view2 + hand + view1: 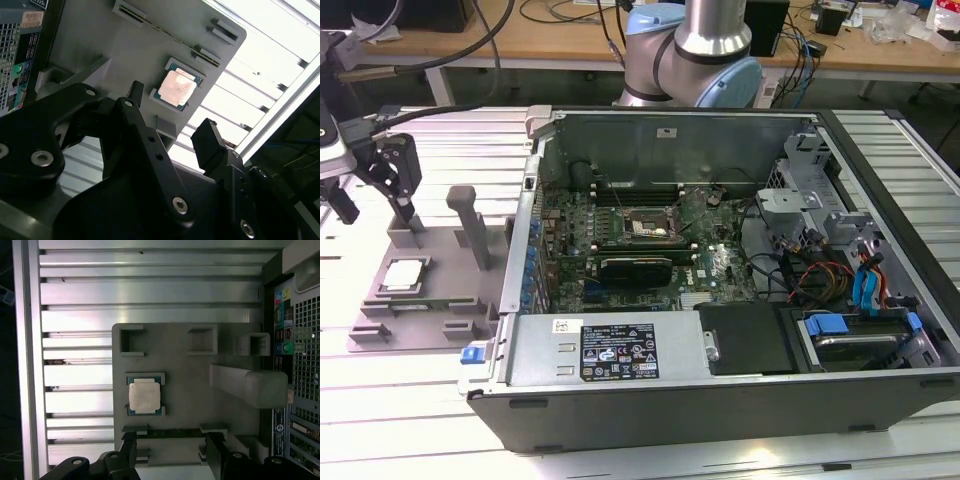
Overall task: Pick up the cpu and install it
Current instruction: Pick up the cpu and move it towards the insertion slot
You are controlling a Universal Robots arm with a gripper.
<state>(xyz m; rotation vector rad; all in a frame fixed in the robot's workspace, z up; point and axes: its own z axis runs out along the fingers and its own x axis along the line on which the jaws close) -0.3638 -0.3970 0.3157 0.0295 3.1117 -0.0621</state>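
The cpu (403, 274), a small silvery square chip, lies flat in a recess of the grey tray (450, 285) at the exterior view's left. My gripper (375, 210) hangs above the tray's far end, a little beyond the chip, open and holding nothing. In both wrist views the cpu (175, 89) (144, 396) sits on the tray (125, 55) (190, 390), apart from the black fingers (207, 142) (215, 452), and my gripper (170, 117) (172, 449) has only air between its tips. The black socket (650, 227) sits on the motherboard inside the open computer case.
The open computer case (720, 380) lies on the slatted metal table (410, 400), right beside the tray. Grey upright posts (470, 225) (250, 385) rise from the tray near the chip. Cables and drive cages fill the case's right side. The arm's base (695, 50) stands behind.
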